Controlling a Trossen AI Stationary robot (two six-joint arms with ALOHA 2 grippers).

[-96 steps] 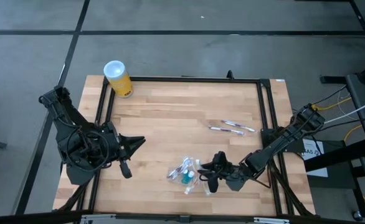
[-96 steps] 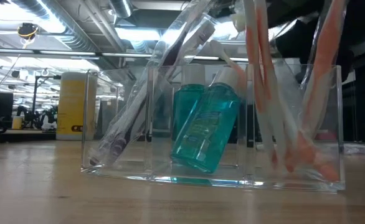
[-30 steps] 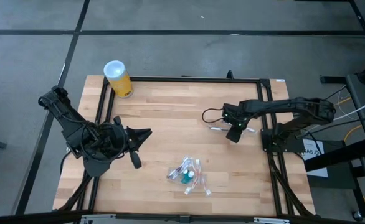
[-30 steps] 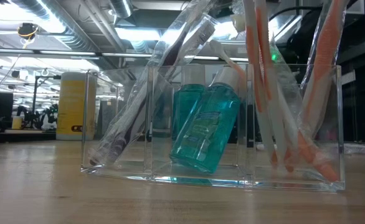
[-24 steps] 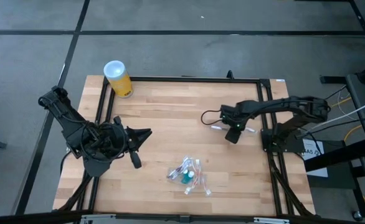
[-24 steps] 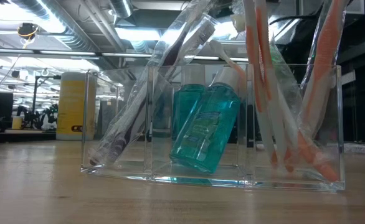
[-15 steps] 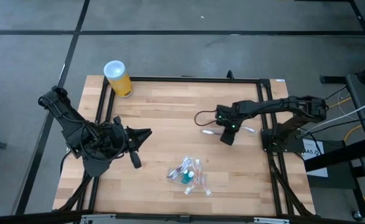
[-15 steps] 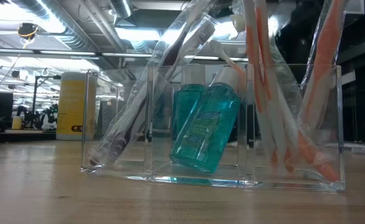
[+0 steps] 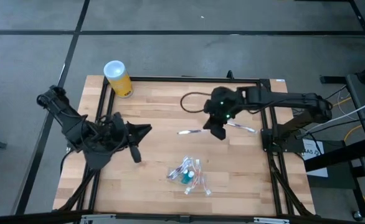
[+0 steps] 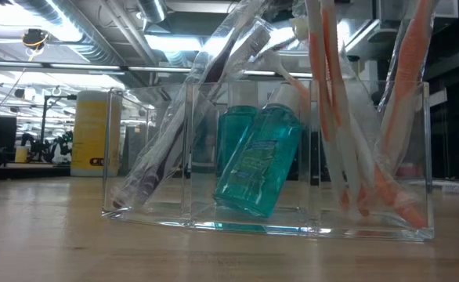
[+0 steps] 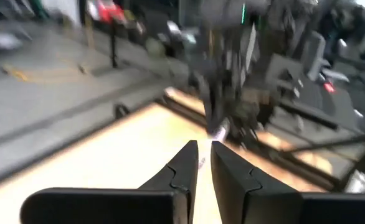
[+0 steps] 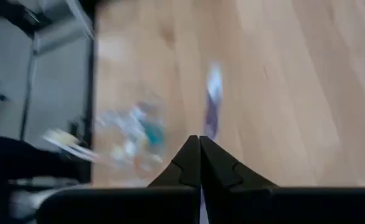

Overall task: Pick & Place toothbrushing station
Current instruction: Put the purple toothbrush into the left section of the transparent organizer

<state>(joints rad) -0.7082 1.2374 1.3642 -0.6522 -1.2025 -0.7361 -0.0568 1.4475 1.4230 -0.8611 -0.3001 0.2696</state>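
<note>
The clear holder (image 9: 187, 174) stands near the table's front middle. Up close in the low view, the holder (image 10: 214, 223) has several white toothbrushes (image 10: 335, 125) leaning in its compartments and two teal bottles in the middle one. My right gripper (image 9: 215, 129) hangs above the table's right-middle, shut on a slim white toothbrush (image 9: 192, 131). Another toothbrush (image 9: 241, 127) lies flat on the wood to its right. My left gripper (image 9: 149, 129) hovers at the left-middle, pointing right, with a narrow gap between its fingers (image 11: 203, 149) and nothing in it. My right gripper pinches the toothbrush between its two shut fingers near its right-hand end (image 9: 208, 130). The fingers slant down from the table's right. The brush is lifted clear of the wood and sticks out past the fingertips (image 12: 211, 115) toward the table's left, roughly level.
A yellow canister (image 9: 117, 78) with a white lid stands at the far left corner and shows behind the holder as well (image 10: 92, 133). A black frame (image 9: 266, 106) borders the table. Bare wood lies between the two grippers and the holder.
My right gripper has taken hold of one of the two toothbrushes lying at the right, risen well above the table with it, and gone toward the far edge. That brush is now lifted clear. The other one stays on the wood.
</note>
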